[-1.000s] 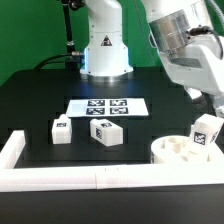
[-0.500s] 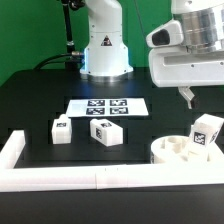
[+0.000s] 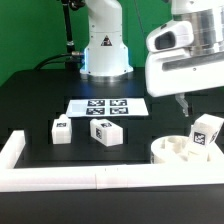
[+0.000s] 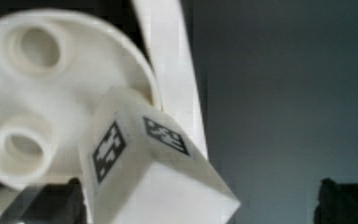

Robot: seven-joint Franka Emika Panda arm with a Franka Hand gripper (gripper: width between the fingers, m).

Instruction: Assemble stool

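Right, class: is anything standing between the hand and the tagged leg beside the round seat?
Nothing visible does. The hand hangs open above the seat, and the leg stands close by on the exterior view's right, with only air between them. The other two legs lie well off to the exterior view's left.

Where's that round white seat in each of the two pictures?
Exterior view: the seat sits low at the exterior view's right, by the border rail.
Wrist view: the seat fills much of the picture, beside the rail.
Shared landmark: the tagged leg at the seat's edge.
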